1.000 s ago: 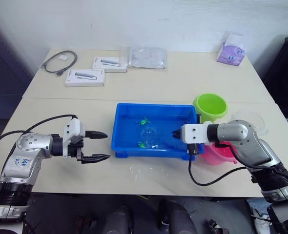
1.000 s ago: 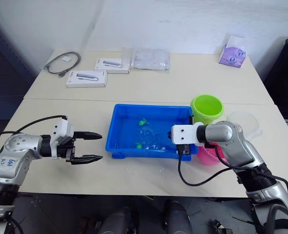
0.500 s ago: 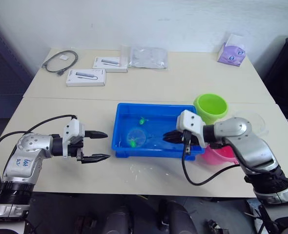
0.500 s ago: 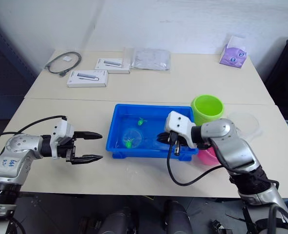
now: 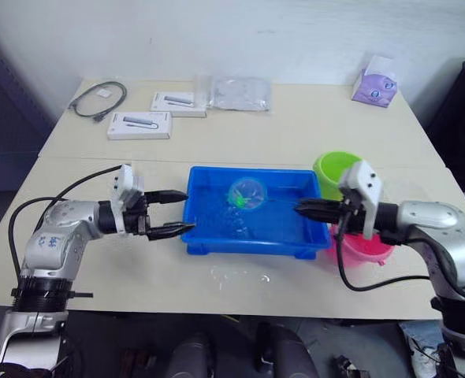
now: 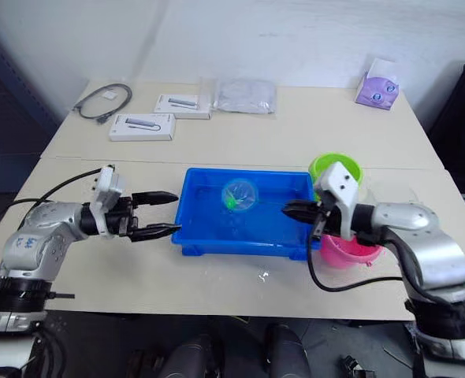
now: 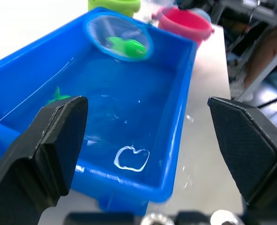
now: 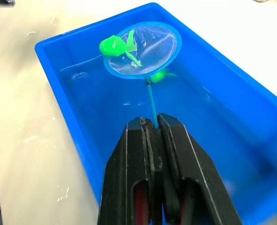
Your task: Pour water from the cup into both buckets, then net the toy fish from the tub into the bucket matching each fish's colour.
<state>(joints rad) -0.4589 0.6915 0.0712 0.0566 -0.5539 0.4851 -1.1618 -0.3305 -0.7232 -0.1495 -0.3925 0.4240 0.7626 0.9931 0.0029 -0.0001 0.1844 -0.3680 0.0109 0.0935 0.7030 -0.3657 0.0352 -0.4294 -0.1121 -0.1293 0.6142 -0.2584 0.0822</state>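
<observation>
The blue tub [image 5: 217,241] holds water in the middle of the table. My right gripper [image 5: 302,208] is shut on the net's thin handle [image 8: 151,101] over the tub's right end. The net hoop [image 5: 247,191] hangs above the water with a green toy fish [image 8: 115,45] in its mesh. Another green fish [image 7: 58,96] floats in the tub. My left gripper [image 5: 187,212] is open at the tub's left rim, holding nothing. The lime green bucket [image 5: 333,167] and the pink bucket [image 5: 364,246] stand right of the tub. I cannot make out the cup by my right forearm.
Two white boxes [image 5: 138,124] [image 5: 176,102], a coiled cable [image 5: 97,98], a clear plastic bag [image 5: 232,92] and a purple tissue pack [image 5: 373,83] lie along the back of the table. Water drops [image 5: 240,276] spot the table in front of the tub.
The net rose out of the water with a green fish and moved toward the tub's middle. My right arm drew back to the right. My left gripper moved right, up to the tub's left rim.
</observation>
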